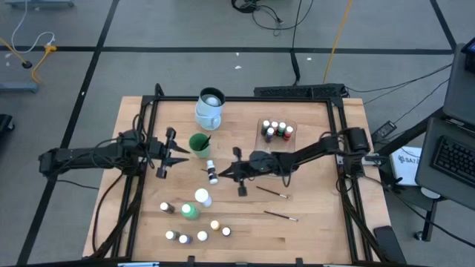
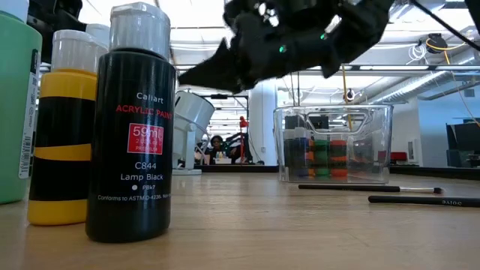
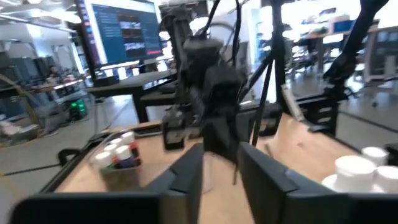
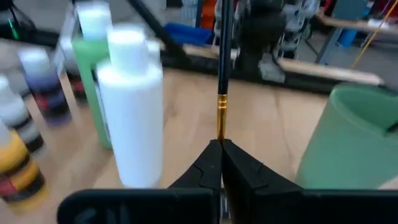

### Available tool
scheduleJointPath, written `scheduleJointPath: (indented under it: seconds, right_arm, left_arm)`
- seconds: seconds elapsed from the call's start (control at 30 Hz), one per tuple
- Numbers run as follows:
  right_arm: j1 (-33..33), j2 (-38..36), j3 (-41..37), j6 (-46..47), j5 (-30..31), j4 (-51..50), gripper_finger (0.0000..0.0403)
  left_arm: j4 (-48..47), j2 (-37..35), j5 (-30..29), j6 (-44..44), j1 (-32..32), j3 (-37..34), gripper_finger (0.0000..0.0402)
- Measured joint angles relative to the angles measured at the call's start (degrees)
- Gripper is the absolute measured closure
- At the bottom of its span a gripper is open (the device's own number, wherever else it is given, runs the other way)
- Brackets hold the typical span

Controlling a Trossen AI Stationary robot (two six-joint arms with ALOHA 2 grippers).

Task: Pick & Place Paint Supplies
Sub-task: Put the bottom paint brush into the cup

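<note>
A robotics lab in an open office hall. The wooden tabletop stands in a black frame on grey carpet crossed by dark tape lines, with cables trailing over it. A keyboard sits at the right. Beyond are desks, a lit monitor, tripods, ceiling ducts and strip lights.

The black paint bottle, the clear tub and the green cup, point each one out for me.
black paint bottle (image 2: 131,135): low view, on its label, mid-body.
clear tub (image 2: 334,142): low view, on its front wall.
green cup (image 1: 199,144): high view, on its rim.
</note>
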Motion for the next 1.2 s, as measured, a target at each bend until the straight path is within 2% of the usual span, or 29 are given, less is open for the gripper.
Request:
scheduleJointPath:
  seconds: [0.17, 0.33, 0.43, 0.67, 1.0, 1.1, 1.2]
  right_arm:
    - [-0.03, 3.24, 2.1, -3.35, 0.15, 0.49, 0.0403]
    - [-0.01, 3.84, 2.44, -3.28, 1.22, 0.82, 0.0403]
    - [-0.01, 3.69, 2.57, -3.3, 4.57, 1.1, 0.0403]
    - [-0.86, 3.76, 2.49, -3.01, 4.46, -0.18, 0.0403]
    - [-0.99, 3.83, 2.31, -2.84, 4.63, -2.63, 0.0403]
    - [-1.04, 3.81, 1.28, -2.84, 5.11, -1.62, 0.0403]
    - [-1.04, 3.83, 0.09, -2.93, 8.11, 0.48, 0.0403]
  left_arm:
    - [8.09, 5.21, -2.89, -3.81, -2.95, -0.02, 0.021]
    - [16.76, 13.2, -3.54, -5.56, -6.21, 0.0, 0.0183]
    - [21.26, 17.82, -3.56, -5.79, -7.88, -0.02, 0.0187]
    - [32.89, 26.53, -5.81, -7.0, -10.2, 0.59, 0.0217]
    - [31.31, 34.14, -6.1, -7.25, -12.71, 6.83, 0.0221]
    - [29.16, 35.76, -6.12, -7.15, -12.82, 8.19, 0.0238]
    - [28.59, 36.42, -6.05, -6.91, -12.85, 8.59, 0.0266]
